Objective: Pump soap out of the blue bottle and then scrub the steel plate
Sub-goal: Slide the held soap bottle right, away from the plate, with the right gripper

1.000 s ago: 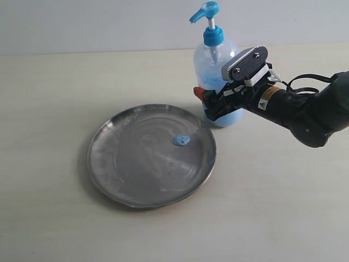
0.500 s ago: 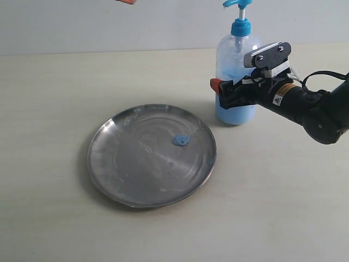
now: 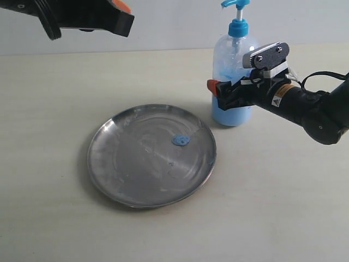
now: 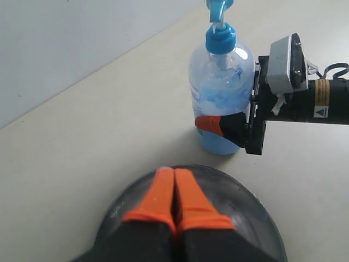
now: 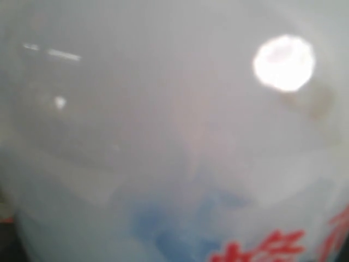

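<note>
Far to the left, up high, hangs the left gripper [image 3: 122, 11]. Its two orange fingers [image 4: 158, 194] are pressed flat together with nothing between them. The left wrist view shows their tips hanging above the far rim of the plate. Below it, on the pale table [image 3: 49, 98], lies the steel plate [image 3: 122, 169]. It is big, round and shiny, with swirly smears on it. A little blob of blue soap [image 3: 181, 140] sits on the plate, closer to its right side than to the middle. To the right of the plate, near its far rim but not touching it, stands the blue bottle [image 3: 228, 57]. It is upright on the table, with blue soap filling its lower part and the blue pump on top. The right gripper [image 3: 222, 91] reaches in from the right and hugs the bottle around its middle. One black finger with an orange tip [image 4: 218, 124] lies across the side of the bottle that faces the plate. The other finger is hidden behind the bottle. The right wrist view is all blur, filled with the clear bottle wall, some blue and a bit of red print.
</note>
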Robot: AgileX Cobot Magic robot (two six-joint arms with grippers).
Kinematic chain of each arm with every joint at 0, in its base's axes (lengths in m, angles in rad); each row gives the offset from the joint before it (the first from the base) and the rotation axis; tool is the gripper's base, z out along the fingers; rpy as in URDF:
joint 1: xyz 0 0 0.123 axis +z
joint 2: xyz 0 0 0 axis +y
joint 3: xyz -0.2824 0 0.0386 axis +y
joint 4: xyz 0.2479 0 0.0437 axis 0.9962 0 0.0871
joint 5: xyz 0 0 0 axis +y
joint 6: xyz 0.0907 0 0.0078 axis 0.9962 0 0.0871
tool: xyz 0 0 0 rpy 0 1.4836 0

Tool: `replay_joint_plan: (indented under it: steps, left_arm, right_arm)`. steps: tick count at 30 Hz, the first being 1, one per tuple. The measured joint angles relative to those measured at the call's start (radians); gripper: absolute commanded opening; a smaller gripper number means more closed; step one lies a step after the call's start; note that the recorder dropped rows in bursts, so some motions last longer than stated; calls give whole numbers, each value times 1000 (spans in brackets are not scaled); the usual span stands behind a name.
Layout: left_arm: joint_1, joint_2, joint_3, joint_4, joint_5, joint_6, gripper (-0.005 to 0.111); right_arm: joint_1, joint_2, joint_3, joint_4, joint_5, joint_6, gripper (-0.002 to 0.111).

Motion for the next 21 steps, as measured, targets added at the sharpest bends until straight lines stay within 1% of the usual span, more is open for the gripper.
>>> replay_joint_plan:
  steps: [2,6,21]
  left_arm:
    - [0,0,20,0,-42,0,0]
    - [0,0,40,0,-65,0,0]
    - [0,0,42,-23,-78,0,0]
  right_arm:
    - [0,0,0,-5,-6,2,0]
    - [0,0,0,-7,-5,4,0]
    - [0,12,0,-7,-21,6,0]
